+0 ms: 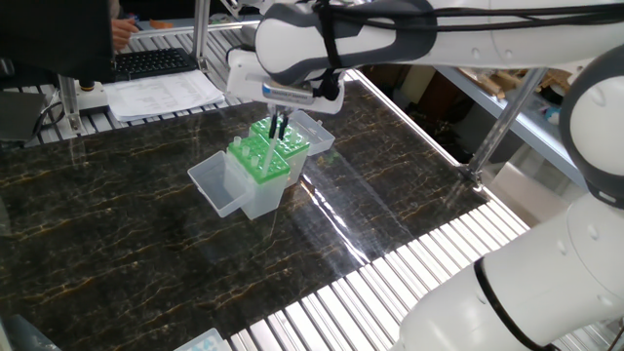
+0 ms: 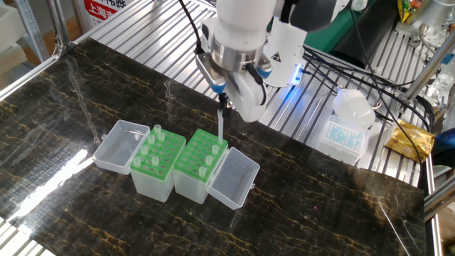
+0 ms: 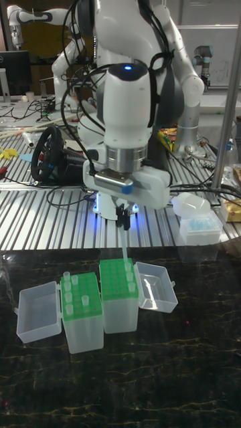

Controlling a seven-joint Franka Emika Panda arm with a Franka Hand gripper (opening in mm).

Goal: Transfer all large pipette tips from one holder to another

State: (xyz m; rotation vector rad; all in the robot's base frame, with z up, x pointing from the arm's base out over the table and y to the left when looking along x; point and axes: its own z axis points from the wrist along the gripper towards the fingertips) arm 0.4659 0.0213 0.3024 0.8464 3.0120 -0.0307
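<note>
Two clear holders with green perforated tops stand side by side. In the other fixed view the left holder (image 2: 153, 178) carries several large pipette tips (image 2: 151, 151); the right holder (image 2: 192, 183) has a few (image 2: 207, 162). My gripper (image 2: 222, 101) hangs above the right holder's far corner, shut on one clear tip (image 2: 220, 128) that points straight down, its end still inside the holder. The tall fixed view shows the gripper (image 3: 124, 219) above the right holder and the held tip (image 3: 124, 253) still partly in it (image 3: 118, 314). In one fixed view the gripper (image 1: 279, 124) is over the holders (image 1: 255, 190).
Both holders' hinged lids lie open: one to the left (image 2: 117, 146), one to the right (image 2: 233, 181). A white box of blue tips (image 2: 345, 135) and cables (image 2: 355, 82) sit on the slatted metal behind. A keyboard (image 1: 156, 60) and papers (image 1: 161, 93) lie at the far side.
</note>
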